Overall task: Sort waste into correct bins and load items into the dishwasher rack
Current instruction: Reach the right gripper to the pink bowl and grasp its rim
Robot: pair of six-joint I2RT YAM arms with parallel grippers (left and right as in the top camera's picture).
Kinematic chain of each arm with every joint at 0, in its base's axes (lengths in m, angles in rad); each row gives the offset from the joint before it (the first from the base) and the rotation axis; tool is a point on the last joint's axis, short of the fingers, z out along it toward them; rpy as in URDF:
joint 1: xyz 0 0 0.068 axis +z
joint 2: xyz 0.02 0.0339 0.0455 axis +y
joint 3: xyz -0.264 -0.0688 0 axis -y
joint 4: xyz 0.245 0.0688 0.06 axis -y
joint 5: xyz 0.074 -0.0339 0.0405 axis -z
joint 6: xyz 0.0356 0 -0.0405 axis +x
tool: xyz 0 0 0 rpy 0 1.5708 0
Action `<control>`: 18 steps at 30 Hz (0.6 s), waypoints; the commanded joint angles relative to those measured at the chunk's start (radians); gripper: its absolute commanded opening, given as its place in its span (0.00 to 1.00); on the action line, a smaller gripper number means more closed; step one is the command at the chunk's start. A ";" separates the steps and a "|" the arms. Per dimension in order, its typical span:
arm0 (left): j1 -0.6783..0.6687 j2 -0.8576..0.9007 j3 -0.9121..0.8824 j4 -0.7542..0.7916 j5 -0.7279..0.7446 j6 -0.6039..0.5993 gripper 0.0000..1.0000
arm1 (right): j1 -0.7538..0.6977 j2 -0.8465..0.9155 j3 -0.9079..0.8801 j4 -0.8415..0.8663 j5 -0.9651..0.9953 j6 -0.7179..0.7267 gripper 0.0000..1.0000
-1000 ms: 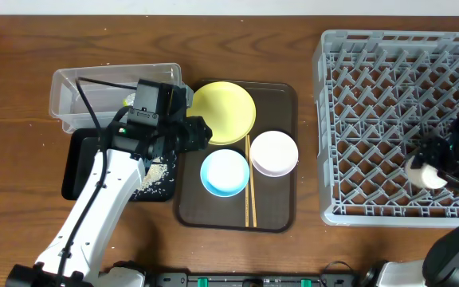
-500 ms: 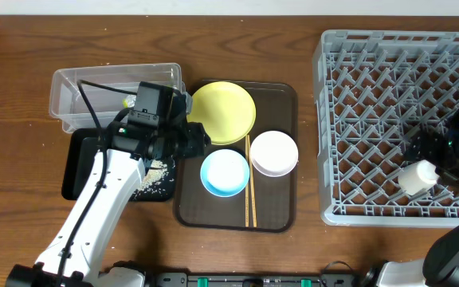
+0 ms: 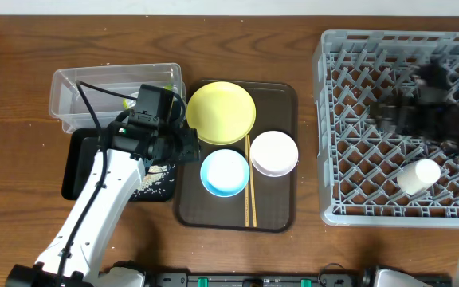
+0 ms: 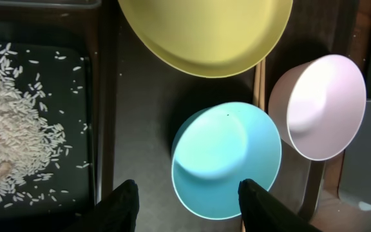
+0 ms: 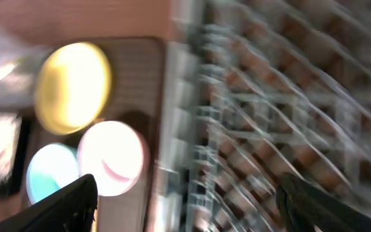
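My left gripper (image 3: pixel 188 147) (image 4: pixel 185 206) is open and empty, its fingers over the brown tray's left edge, to the left of the light blue bowl (image 3: pixel 225 172) (image 4: pixel 227 158). The yellow plate (image 3: pixel 221 112) (image 4: pixel 205 32), the white bowl (image 3: pixel 274 152) (image 4: pixel 317 106) and the chopsticks (image 3: pixel 249 191) lie on the brown tray (image 3: pixel 277 215). My right gripper (image 3: pixel 403 115) (image 5: pixel 185 206) is open, empty and blurred above the grey dishwasher rack (image 3: pixel 325 127) (image 5: pixel 269 96). The white cup (image 3: pixel 419 175) lies in the rack. Rice (image 3: pixel 156 179) (image 4: pixel 18 116) lies in the black tray (image 3: pixel 74 171). The snack wrapper (image 3: pixel 126 101) shows in the clear tub (image 3: pixel 70 88), partly hidden by my arm.
The clear tub and black tray sit close together at the left, right beside the brown tray. The rack fills the right side. Bare wooden table (image 3: pixel 22 223) lies at the front left and along the back.
My right gripper has let go of the white cup, which now lies in the rack, and has swung up and left over the rack. My left gripper has shifted slightly toward the blue bowl.
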 commanded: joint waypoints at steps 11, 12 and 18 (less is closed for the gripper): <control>0.002 -0.008 0.006 -0.013 -0.024 0.009 0.54 | 0.480 0.206 0.009 0.116 0.172 -0.116 0.80; 0.002 -0.008 0.006 -0.013 -0.024 0.009 0.54 | 0.496 0.230 0.009 0.116 0.186 -0.115 0.78; 0.002 -0.008 0.006 -0.013 -0.024 0.010 0.54 | 0.549 0.394 0.009 0.116 0.250 -0.097 0.70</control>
